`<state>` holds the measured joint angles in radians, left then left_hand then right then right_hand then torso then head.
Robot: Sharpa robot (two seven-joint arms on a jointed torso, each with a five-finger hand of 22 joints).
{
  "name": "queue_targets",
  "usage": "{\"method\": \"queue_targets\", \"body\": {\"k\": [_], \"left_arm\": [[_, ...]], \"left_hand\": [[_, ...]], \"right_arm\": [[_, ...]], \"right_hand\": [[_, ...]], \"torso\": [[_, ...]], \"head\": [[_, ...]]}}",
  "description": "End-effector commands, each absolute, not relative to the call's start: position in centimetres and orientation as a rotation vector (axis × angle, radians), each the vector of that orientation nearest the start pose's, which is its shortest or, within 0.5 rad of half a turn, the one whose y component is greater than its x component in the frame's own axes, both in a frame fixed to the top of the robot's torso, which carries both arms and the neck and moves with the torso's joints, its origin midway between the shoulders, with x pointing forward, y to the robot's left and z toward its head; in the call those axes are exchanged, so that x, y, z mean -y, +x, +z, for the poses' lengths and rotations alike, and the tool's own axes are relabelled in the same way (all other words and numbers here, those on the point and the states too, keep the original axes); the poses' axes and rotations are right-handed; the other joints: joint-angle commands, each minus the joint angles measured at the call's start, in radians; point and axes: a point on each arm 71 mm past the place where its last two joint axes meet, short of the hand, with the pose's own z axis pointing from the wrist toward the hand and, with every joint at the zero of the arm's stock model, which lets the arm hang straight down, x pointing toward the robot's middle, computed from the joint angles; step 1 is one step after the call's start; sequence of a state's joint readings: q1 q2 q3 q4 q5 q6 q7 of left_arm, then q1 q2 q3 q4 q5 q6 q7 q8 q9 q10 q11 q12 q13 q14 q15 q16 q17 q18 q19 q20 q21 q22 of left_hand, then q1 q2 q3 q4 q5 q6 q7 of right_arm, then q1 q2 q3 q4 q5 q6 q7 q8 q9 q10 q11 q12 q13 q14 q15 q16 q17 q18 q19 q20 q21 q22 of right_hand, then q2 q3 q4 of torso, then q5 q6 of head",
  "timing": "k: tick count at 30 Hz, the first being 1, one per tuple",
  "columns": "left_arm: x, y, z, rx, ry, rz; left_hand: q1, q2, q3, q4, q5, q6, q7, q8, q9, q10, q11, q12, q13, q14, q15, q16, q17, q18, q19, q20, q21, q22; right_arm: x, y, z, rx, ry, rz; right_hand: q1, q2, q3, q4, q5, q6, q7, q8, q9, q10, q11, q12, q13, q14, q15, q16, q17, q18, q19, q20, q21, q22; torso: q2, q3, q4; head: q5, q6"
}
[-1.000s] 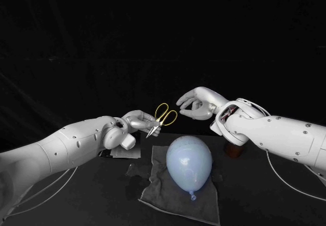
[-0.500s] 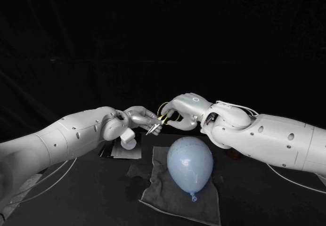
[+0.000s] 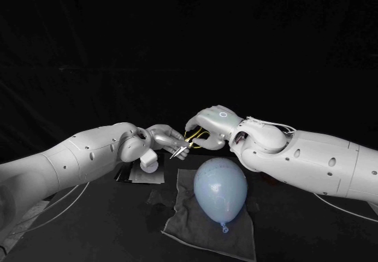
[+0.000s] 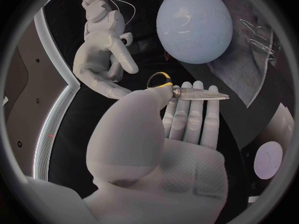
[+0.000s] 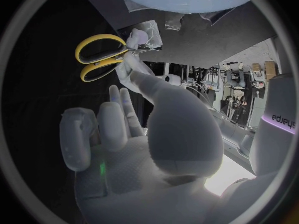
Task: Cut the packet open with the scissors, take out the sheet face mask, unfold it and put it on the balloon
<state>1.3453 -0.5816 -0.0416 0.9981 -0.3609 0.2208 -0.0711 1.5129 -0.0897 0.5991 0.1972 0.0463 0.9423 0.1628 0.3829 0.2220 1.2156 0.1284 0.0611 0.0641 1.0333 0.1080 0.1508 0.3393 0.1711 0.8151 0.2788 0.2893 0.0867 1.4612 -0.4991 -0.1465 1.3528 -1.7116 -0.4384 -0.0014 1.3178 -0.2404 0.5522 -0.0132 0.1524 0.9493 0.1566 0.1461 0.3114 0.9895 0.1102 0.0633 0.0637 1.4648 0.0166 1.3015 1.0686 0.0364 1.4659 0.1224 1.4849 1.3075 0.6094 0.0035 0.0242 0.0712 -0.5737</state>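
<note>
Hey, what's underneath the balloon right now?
A grey cloth lies under the balloon, spread on the black table. The patch directly beneath the balloon is covered, so anything else there cannot be seen.

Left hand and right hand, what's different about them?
The left hand pinches the scissors near the blades; the right hand holds nothing. The left hand's thumb presses the scissors onto its fingers; the right hand's thumb stands apart from its fingers, beside the yellow handles. Both are silver and many-fingered.
</note>
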Motion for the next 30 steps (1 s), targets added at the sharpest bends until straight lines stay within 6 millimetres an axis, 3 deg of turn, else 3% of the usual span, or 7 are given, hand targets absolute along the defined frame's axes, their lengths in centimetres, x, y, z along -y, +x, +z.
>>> {"method": "queue_targets", "body": {"k": [1, 4, 12, 22, 30], "left_arm": [[-20.3, 57.9, -15.7, -2.075, -0.711, -1.249], [-20.2, 57.8, -15.7, -2.080, -0.704, -1.251], [-20.2, 57.6, -15.6, -2.081, -0.700, -1.253], [-20.2, 57.5, -15.6, -2.085, -0.697, -1.252], [-20.1, 57.2, -15.6, -2.105, -0.678, -1.263]], "left_hand": [[0.000, 0.012, 0.011, -0.005, 0.004, -0.001, 0.000, 0.005, 0.129, 0.017, -0.010, 0.004, 0.001, 0.007, -0.002, -0.004, 0.001, 0.012, 0.006, -0.001, 0.004, 0.001], [0.000, 0.012, 0.011, -0.005, 0.004, -0.001, 0.000, 0.005, 0.129, 0.017, -0.010, 0.004, 0.001, 0.007, -0.002, -0.004, 0.001, 0.012, 0.006, -0.001, 0.004, 0.001], [-0.001, 0.012, 0.012, -0.006, 0.004, -0.001, 0.000, 0.005, 0.130, 0.018, -0.010, 0.003, 0.001, 0.007, -0.003, -0.004, 0.002, 0.012, 0.006, -0.001, 0.004, 0.002], [-0.002, 0.012, 0.014, -0.008, 0.004, -0.001, 0.000, 0.006, 0.131, 0.018, -0.010, 0.003, 0.001, 0.007, -0.003, -0.004, 0.002, 0.012, 0.007, -0.001, 0.005, 0.002], [-0.003, 0.012, 0.015, -0.009, 0.004, -0.001, 0.000, 0.007, 0.132, 0.018, -0.010, 0.003, 0.001, 0.007, -0.003, -0.004, 0.003, 0.012, 0.007, -0.001, 0.005, 0.002]], "right_arm": [[6.0, 51.8, -8.7, -1.245, -0.688, 0.607], [5.9, 52.0, -9.0, -1.283, -0.704, 0.582], [5.7, 52.4, -9.9, -1.340, -0.720, 0.539], [6.4, 53.1, -10.2, -1.369, -0.701, 0.494], [6.7, 53.5, -10.3, -1.380, -0.688, 0.472]], "right_hand": [[0.018, 0.007, -0.030, -0.001, -0.012, -0.019, -0.002, -0.012, -0.003, -0.050, 0.000, -0.003, -0.001, 0.019, -0.009, 0.005, -0.006, -0.002, 0.020, -0.006, -0.008, 0.155], [0.033, 0.021, -0.068, -0.001, -0.022, -0.029, -0.006, -0.021, -0.006, -0.087, -0.006, -0.001, 0.000, 0.017, -0.023, 0.006, -0.014, -0.001, 0.017, -0.018, -0.012, 0.151], [0.044, 0.034, -0.082, -0.001, -0.030, -0.029, -0.006, -0.024, -0.007, -0.070, -0.008, 0.008, 0.003, 0.018, -0.027, 0.009, -0.015, -0.002, 0.020, -0.024, -0.011, 0.154], [0.042, 0.042, -0.077, 0.003, -0.028, -0.015, 0.001, -0.023, -0.008, 0.000, -0.006, 0.023, 0.007, 0.017, -0.011, 0.015, -0.019, -0.003, 0.022, -0.013, -0.010, 0.157], [0.045, 0.046, -0.064, 0.001, -0.034, -0.016, 0.005, -0.027, -0.010, 0.003, -0.002, 0.014, 0.003, 0.016, -0.002, 0.018, -0.020, -0.003, 0.023, -0.006, -0.010, 0.158]], "torso": [[-0.001, -0.0003, -0.0017], [0.000, 0.0000, -0.0008], [0.000, 0.0004, -0.0005], [-0.001, 0.0005, -0.0009], [0.000, 0.0007, -0.0011]], "head": [[0.000, -0.001], [-0.001, -0.002], [-0.004, -0.002], [-0.004, -0.004], [-0.005, -0.002]]}}
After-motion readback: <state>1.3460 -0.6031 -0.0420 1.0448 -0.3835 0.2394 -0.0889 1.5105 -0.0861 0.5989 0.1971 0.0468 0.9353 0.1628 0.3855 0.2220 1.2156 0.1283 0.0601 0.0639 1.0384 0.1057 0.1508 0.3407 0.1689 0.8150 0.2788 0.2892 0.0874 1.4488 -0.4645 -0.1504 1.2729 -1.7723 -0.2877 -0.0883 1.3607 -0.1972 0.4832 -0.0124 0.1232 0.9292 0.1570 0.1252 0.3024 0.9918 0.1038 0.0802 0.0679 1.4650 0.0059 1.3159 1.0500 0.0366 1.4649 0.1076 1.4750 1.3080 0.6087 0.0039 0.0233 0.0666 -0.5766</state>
